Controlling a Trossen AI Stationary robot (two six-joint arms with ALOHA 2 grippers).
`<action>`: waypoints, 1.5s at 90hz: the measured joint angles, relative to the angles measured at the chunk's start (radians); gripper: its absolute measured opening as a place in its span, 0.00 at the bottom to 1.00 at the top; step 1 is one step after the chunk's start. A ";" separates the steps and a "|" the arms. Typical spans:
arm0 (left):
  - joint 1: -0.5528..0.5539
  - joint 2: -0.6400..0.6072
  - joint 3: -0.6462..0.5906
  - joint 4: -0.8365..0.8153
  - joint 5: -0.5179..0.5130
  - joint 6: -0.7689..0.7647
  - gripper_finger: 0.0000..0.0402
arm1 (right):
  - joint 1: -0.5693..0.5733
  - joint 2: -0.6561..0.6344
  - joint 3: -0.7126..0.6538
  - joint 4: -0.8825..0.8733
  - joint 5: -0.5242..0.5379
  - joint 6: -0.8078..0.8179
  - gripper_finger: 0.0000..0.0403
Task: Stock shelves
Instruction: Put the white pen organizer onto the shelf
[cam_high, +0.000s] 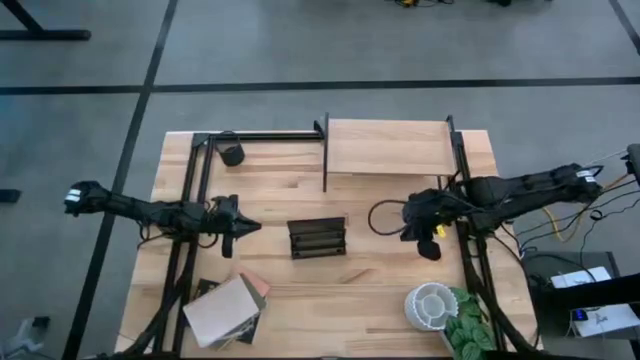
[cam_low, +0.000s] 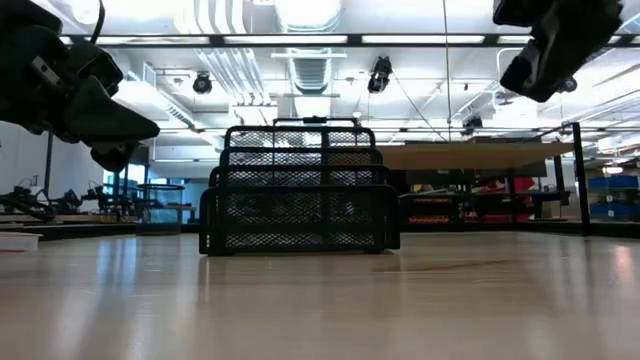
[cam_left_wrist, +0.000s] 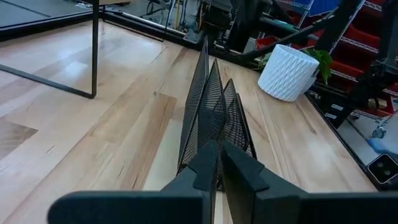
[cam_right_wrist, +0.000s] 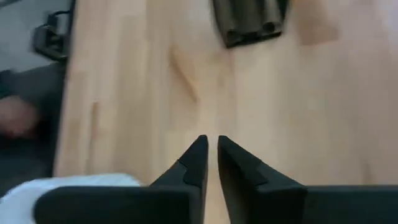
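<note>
The shelves (cam_high: 390, 148) stand at the table's far edge, a pale wooden board in a thin black metal frame; in the low view the board (cam_low: 480, 155) shows behind the rack. My left gripper (cam_high: 252, 227) hangs shut above the table, left of a black mesh rack (cam_high: 317, 238), and points at the rack's end (cam_left_wrist: 214, 112). My right gripper (cam_high: 406, 226) hangs shut to the right of the rack, tipped down at the bare tabletop (cam_right_wrist: 211, 140). Neither holds anything.
A stack of books (cam_high: 228, 310) lies at the near left. A white ribbed pot with a green plant (cam_high: 432, 305) stands at the near right. A small black object (cam_high: 232, 153) sits at the far left, beside a black frame.
</note>
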 joint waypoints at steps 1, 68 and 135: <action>0.000 0.000 0.000 0.000 0.000 0.000 0.02 | 0.003 0.002 0.002 -0.003 -0.001 0.003 0.13; 0.000 0.000 0.000 0.003 0.000 0.000 0.02 | 0.284 0.284 0.282 -0.333 0.070 0.242 0.59; 0.000 0.000 0.000 0.001 0.000 0.000 0.02 | 0.525 0.386 0.250 -0.359 0.142 0.523 0.57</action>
